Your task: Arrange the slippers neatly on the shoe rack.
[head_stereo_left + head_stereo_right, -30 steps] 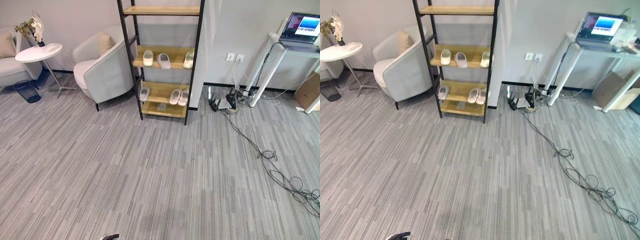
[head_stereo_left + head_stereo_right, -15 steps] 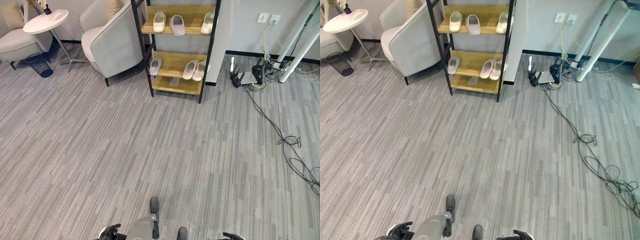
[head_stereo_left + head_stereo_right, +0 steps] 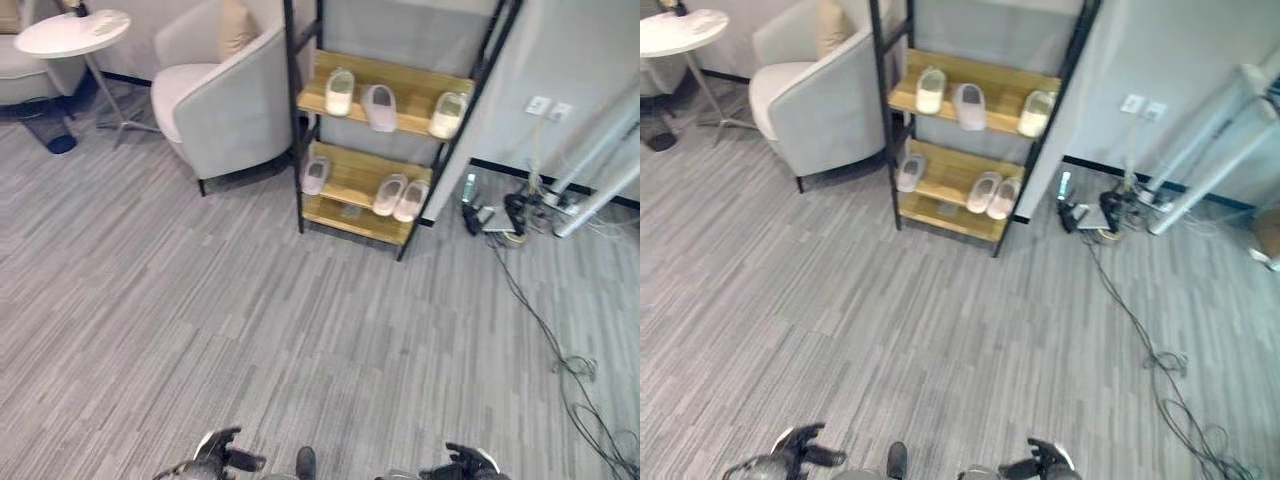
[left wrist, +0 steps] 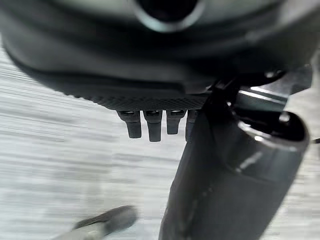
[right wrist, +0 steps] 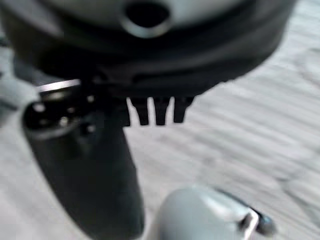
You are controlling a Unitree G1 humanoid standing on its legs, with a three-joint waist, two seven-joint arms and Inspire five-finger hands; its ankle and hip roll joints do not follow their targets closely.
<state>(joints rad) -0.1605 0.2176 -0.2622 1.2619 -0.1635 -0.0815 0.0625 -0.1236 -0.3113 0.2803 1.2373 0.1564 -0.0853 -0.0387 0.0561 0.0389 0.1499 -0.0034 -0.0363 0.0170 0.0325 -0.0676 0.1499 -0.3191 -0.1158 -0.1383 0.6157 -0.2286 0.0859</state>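
While both robot hands [image 3: 222, 456] [image 3: 462, 462] hang relaxed, empty, armchair [image 3: 232, 110] flanks shoe rack [image 3: 300, 150]; slippers [image 3: 381, 107] shelved.

Six pale slippers sit on a black-framed wooden shoe rack [image 3: 312, 140] against the wall. Three slippers [image 3: 381, 106] line the middle shelf, one apart at the right end; below, a single slipper [image 3: 315, 175] lies left and a close pair [image 3: 399, 196] right.
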